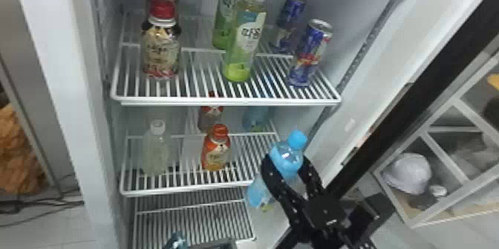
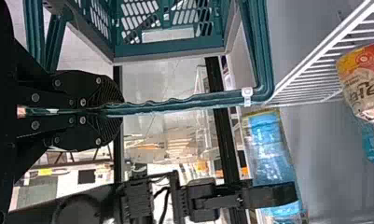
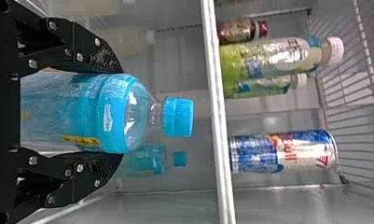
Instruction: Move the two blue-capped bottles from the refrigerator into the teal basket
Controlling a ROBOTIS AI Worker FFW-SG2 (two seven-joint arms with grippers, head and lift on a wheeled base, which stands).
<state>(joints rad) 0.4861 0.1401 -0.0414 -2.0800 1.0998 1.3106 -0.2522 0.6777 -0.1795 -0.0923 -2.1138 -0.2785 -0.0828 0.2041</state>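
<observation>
In the head view my right gripper is shut on a blue-capped bottle at the middle shelf's front right corner; the bottle leans, cap up. The right wrist view has the bottle between both fingers of that gripper, its cap beyond them. The second blue-capped bottle stands farther back on the middle shelf's right side, partly behind the upper shelf. In the left wrist view my left gripper is shut on a handle of the teal basket, which hangs in front of the fridge.
On the middle shelf, an orange bottle and a pale bottle stand left of the held one. The upper shelf holds bottles and cans. The fridge's open door slants along the right.
</observation>
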